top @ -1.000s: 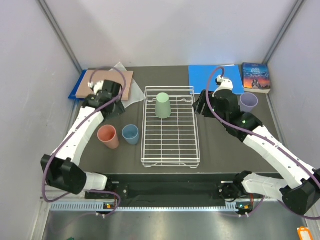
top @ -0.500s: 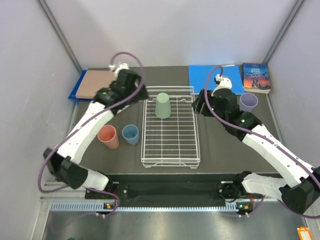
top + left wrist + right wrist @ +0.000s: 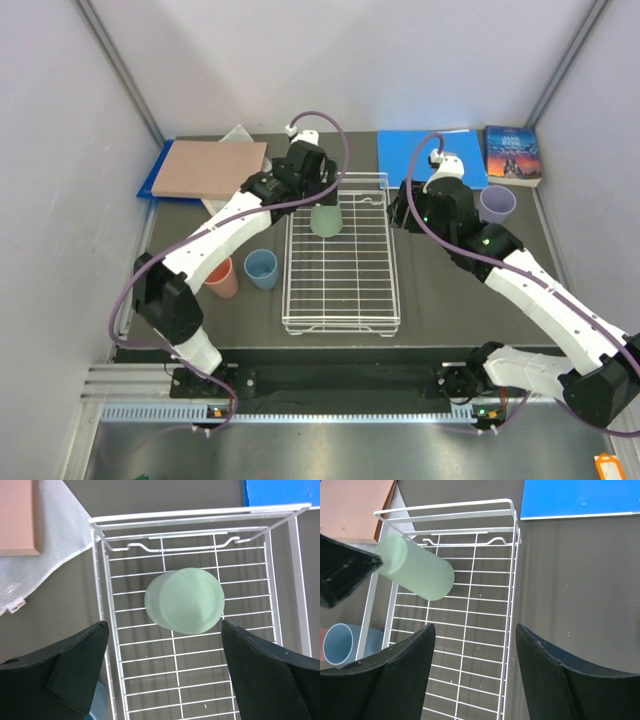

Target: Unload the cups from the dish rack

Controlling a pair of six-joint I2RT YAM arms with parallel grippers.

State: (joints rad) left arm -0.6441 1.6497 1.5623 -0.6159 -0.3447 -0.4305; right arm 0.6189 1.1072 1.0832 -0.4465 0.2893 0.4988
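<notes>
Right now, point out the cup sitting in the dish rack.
The pale green cup, upside down at the rack's far end. The pink cup and the blue cup stand on the table to its left, the lilac cup to its right.

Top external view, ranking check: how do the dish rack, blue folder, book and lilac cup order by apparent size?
1. dish rack
2. blue folder, though partly covered
3. book
4. lilac cup, clearly smallest
</notes>
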